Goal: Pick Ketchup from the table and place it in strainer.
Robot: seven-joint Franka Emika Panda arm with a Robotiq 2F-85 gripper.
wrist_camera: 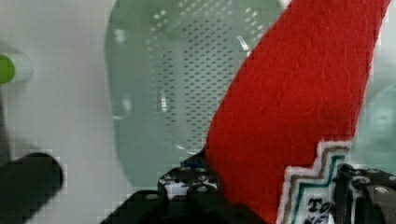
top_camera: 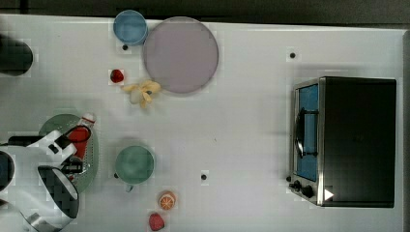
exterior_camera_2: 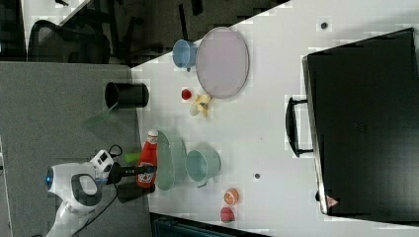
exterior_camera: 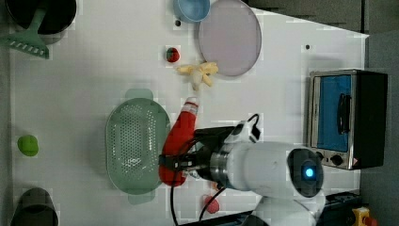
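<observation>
Claw (exterior_camera: 176,162): clamped on the lower body of the Ketchup (exterior_camera: 179,136), which hangs tilted above the table (exterior_camera: 94,70), white cap toward the yellow banana toy (exterior_camera: 200,75). In the left view the bottle sits at the strainer's (exterior_camera: 134,146) right rim, overlapping it. In the top view, a green cup (top_camera: 134,164) stands just right of the strainer; bare table spreads between cup and toaster oven (top_camera: 345,140). Far side: purple plate (top_camera: 181,54), blue cup (top_camera: 130,27).
</observation>
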